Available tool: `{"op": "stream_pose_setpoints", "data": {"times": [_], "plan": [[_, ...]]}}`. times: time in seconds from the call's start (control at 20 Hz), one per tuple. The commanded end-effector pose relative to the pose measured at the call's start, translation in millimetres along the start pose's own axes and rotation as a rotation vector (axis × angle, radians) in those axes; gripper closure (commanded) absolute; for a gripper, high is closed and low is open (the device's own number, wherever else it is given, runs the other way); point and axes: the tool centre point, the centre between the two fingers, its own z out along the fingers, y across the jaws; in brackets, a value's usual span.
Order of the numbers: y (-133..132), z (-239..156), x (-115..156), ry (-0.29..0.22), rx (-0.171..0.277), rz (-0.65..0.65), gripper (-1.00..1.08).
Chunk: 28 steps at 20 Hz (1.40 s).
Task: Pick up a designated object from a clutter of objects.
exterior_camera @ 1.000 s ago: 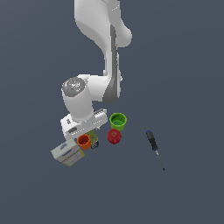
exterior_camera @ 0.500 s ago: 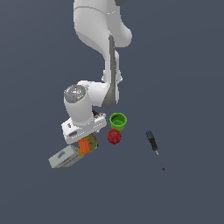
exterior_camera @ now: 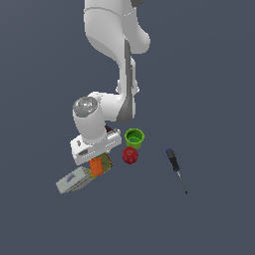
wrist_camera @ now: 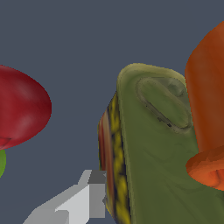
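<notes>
The olive-green tin (wrist_camera: 162, 153) fills the wrist view, with its yellow-and-blue label on the side facing one grey gripper finger (wrist_camera: 89, 194). That finger stands right beside the label side; the other finger is hidden. In the exterior view my gripper (exterior_camera: 99, 158) is down in the clutter, and only a sliver of the tin (exterior_camera: 107, 161) shows under the hand. The orange cup (exterior_camera: 98, 166) lies against the tin and also shows in the wrist view (wrist_camera: 210, 109). I cannot tell whether the jaws are open or shut.
The yellow-and-white box (exterior_camera: 73, 180) lies at the exterior view's left of the hand. The red knobbly lump (exterior_camera: 130, 155) and the green cup (exterior_camera: 133, 137) sit at its right, the screwdriver (exterior_camera: 176, 168) farther right. A dark red piece (exterior_camera: 110, 130) shows behind the wrist.
The hand has come down into the clutter. The orange cup has tipped and slid a little nearer, and the box has shifted and turned. The green cup, red lump and screwdriver have not moved.
</notes>
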Motion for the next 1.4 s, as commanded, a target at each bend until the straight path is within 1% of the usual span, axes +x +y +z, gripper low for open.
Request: {"op": "stream_pose_setpoints", "data": {"times": [0.0,0.05,0.1,0.35,0.6,0.95,1.35], "plan": [[-10.8,20.5,-5.1,-0.024,0.025,-0.007,1.08],[-10.8,20.5,-5.1,-0.024,0.025,-0.007,1.08],[5.9,-3.2,0.1,0.007,-0.009,0.007,1.08],[1.5,-8.7,1.4,0.006,-0.008,0.007,1.08],[-11.9,-25.3,5.4,0.004,-0.007,0.006,1.08],[-46.6,-69.4,16.0,0.000,-0.003,0.004,1.08],[-104.3,-144.0,34.6,-0.008,0.002,0.001,1.08]]}}
